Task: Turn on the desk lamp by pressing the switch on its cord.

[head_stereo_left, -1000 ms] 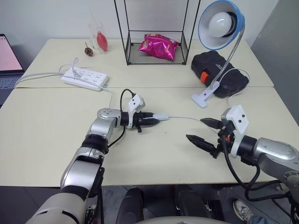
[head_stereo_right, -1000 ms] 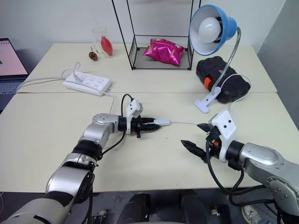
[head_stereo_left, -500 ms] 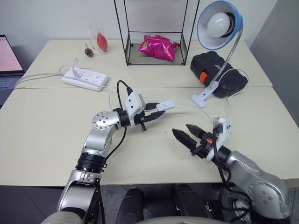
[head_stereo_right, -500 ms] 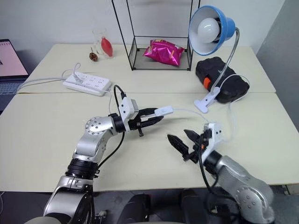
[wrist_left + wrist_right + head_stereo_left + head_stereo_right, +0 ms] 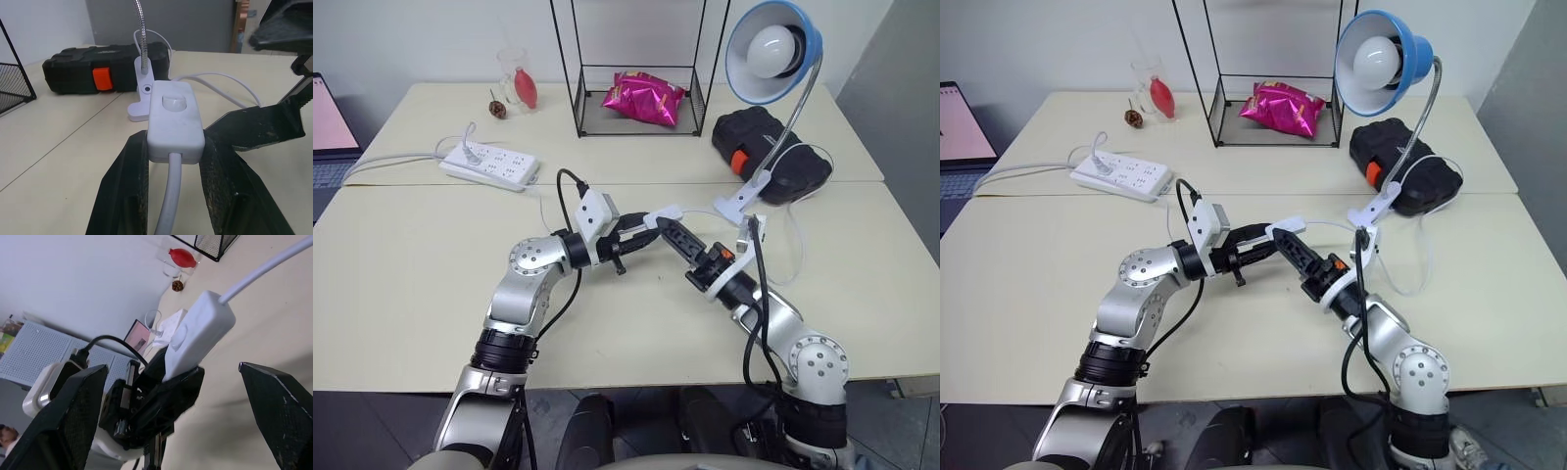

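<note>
Left wrist view: left gripper (image 5: 172, 161) clamped on the switch (image 5: 175, 120), right gripper (image 5: 176, 401) fingers wide apart

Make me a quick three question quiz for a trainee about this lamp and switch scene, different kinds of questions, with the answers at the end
1. True or false: the left claw is shut on the switch and holds it above the table.
2. Multiple choice: how do the right claw's fingers stand? A) shut on the cord B) open, close by the switch C) shut on the power strip
3. Fill in the blank: in the wire rack behind the arms lies a pink ____.

Key:
1. True; the switch sits clamped between the two black fingers.
2. B; its fingers are spread with the switch before them.
3. Snack bag.
</note>
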